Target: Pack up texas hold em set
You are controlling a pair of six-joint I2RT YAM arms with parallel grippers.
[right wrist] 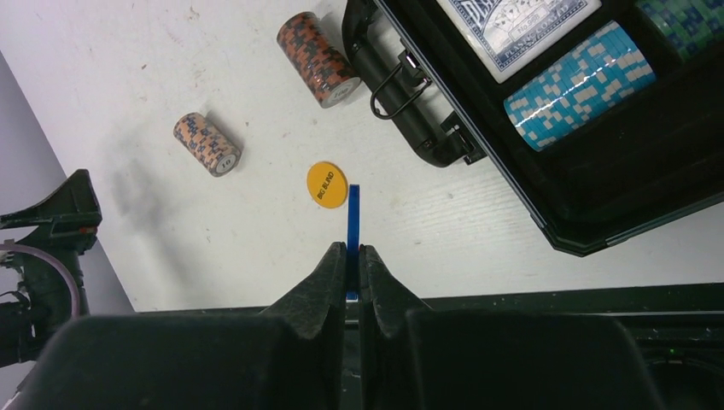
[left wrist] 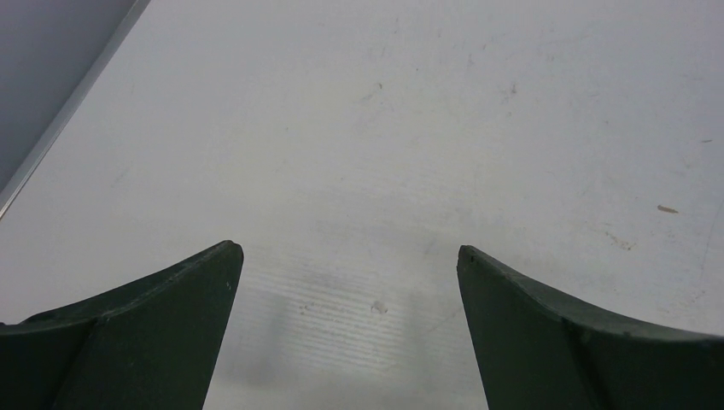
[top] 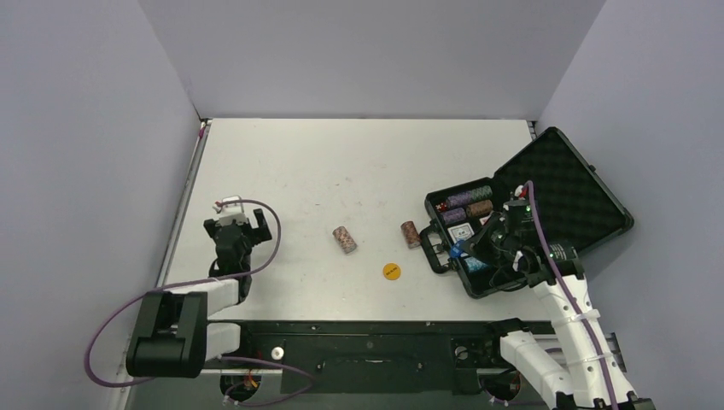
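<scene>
We are finding the blue disc (right wrist: pixel 353 209) pinched edge-on between the pressed-together fingers of the right gripper (right wrist: pixel 353 249), which is hanging near the handle side of the open black case (top: pixel 563 184). We are judging the disc thin, stiff, light and slick. A flat-face pinch is suiting it, though it is leaving little margin against slipping. The yellow disc (right wrist: pixel 327 184), lying flat on the surface (top: pixel 341 162) left of the case, is likely calling for an edge lift. The paler chip stack (right wrist: pixel 207 144) and the darker chip stack (right wrist: pixel 318 59) are lying on their sides and looking loose, so we are advising an end-to-end hold along the axis, lest they scatter. The left gripper (left wrist: pixel 348 252) is standing spread wide over the surface, holding nothing. The right wrist view is giving us the edge-on grip, the lettering on the yellow disc, and the light-blue chip stack (right wrist: pixel 579 84) and card deck (right wrist: pixel 512 21) seated in the case. The top view is showing these too small to read, but it alone is showing the raised foam-lined lid and the two arms well apart. The left wrist view is offering only its own fingers and the surface.
</scene>
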